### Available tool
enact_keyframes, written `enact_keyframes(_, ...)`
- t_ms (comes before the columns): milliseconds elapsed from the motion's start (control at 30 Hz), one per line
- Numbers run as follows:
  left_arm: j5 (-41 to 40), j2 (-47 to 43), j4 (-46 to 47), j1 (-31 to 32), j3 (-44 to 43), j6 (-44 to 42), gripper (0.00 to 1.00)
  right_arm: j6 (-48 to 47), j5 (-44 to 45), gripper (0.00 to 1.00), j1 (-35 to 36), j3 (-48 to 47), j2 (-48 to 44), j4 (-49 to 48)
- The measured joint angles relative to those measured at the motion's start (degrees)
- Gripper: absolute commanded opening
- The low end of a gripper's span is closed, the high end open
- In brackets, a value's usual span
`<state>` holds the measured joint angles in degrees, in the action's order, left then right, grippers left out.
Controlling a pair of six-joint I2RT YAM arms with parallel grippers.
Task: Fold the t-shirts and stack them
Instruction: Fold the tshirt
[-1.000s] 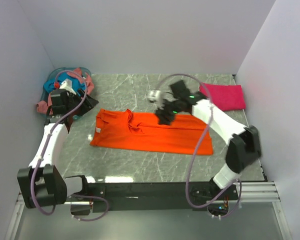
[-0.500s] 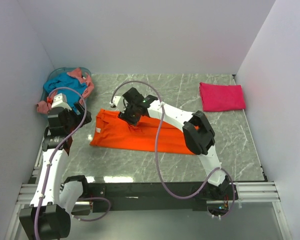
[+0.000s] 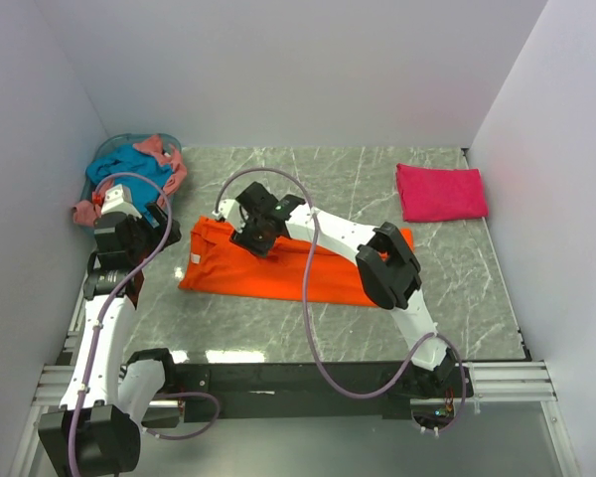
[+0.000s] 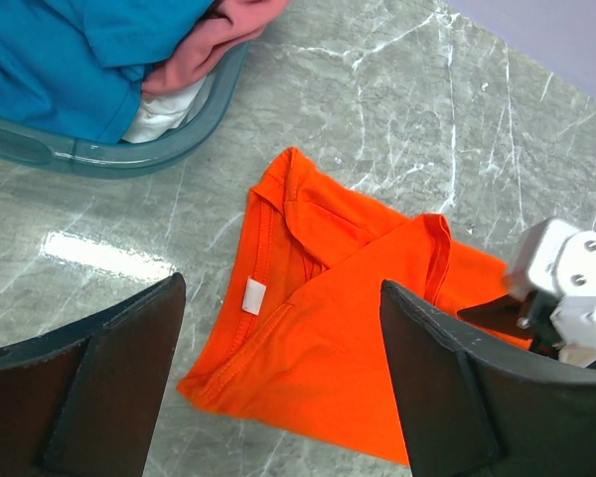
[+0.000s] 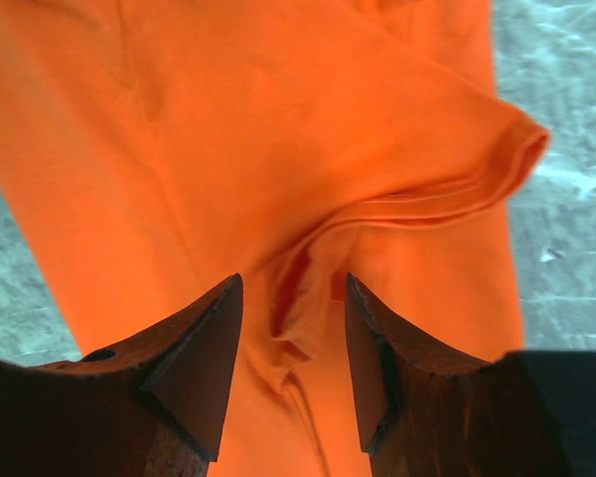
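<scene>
The bright orange t-shirt [image 3: 278, 273] lies flat across the middle of the table, its white neck label [image 4: 253, 295] at the left end. My right gripper [image 3: 250, 231] hovers low over its upper left part. The jaws are partly open and straddle a raised ridge of orange cloth [image 5: 298, 288], with the sleeve hem [image 5: 517, 149] just beyond. My left gripper [image 3: 139, 234] is open and empty, hovering to the left of the shirt's left end [image 4: 278, 298]. The magenta-pink shirt [image 3: 440, 191] lies folded at the back right. The teal-blue shirt [image 3: 129, 164] and salmon-pink shirt [image 3: 167, 151] sit in the basket.
The pale blue round basket [image 4: 99, 159] stands at the back left corner, close behind my left gripper. White walls close in the table on the left, back and right. Grey marble tabletop [image 3: 377, 174] shows behind the orange shirt.
My right arm swung left from the middle of the orange shirt to its upper left part and came down low over it. My left arm drew back from the basket toward the near left.
</scene>
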<state>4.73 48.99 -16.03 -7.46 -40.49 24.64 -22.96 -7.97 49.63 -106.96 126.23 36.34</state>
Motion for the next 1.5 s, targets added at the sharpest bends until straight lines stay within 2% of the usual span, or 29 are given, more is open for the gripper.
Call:
enact_keyframes(233,0.09,0.00,0.28,0.00,0.00,0.02,0.84,0.57,1.05,0.52,0.55,0.00,0.61,0.59)
enact_keyframes(333,0.17,0.00,0.28,0.00,0.00,0.02,0.84,0.68,1.79,0.43,0.55,0.00,0.79,0.63)
enact_keyframes(367,0.17,0.00,0.28,0.00,0.00,0.02,0.84,0.74,2.23,0.35,0.55,0.00,0.83,0.66)
enact_keyframes(433,0.17,0.00,0.28,0.00,0.00,0.02,0.84,0.79,2.86,0.30,0.55,0.00,0.98,0.66)
enact_keyframes(533,0.37,0.00,0.31,0.00,0.00,0.02,0.84,0.79,3.74,0.16,0.55,0.00,1.11,0.68)
enact_keyframes(567,0.37,0.00,0.28,0.00,0.00,0.02,0.84,0.74,3.98,0.08,0.55,0.00,1.11,0.70)
enact_keyframes(667,0.39,0.00,0.28,0.00,0.00,0.02,0.84,0.81,4.39,0.01,0.52,0.02,1.11,0.68)
enact_keyframes(1133,0.37,0.00,0.28,-0.24,0.00,0.02,0.84,2.54,9.05,0.01,-3.45,1.57,1.07,0.26)
enact_keyframes(1167,0.37,0.00,0.28,-0.26,0.00,0.02,0.84,2.64,9.16,0.06,-3.87,1.81,1.07,0.31)
enact_keyframes(1267,0.39,-0.02,0.28,-0.28,0.00,0.02,0.84,3.08,9.40,0.12,-4.85,2.82,1.03,0.33)
enact_keyframes(1433,0.37,-0.02,0.31,-0.28,0.00,0.02,0.84,3.89,9.94,0.16,-5.46,3.58,0.98,0.48)
enact_keyframes(1500,0.39,-0.02,0.28,-0.28,0.00,0.02,0.84,4.15,10.03,0.21,-5.64,3.58,0.87,0.57)
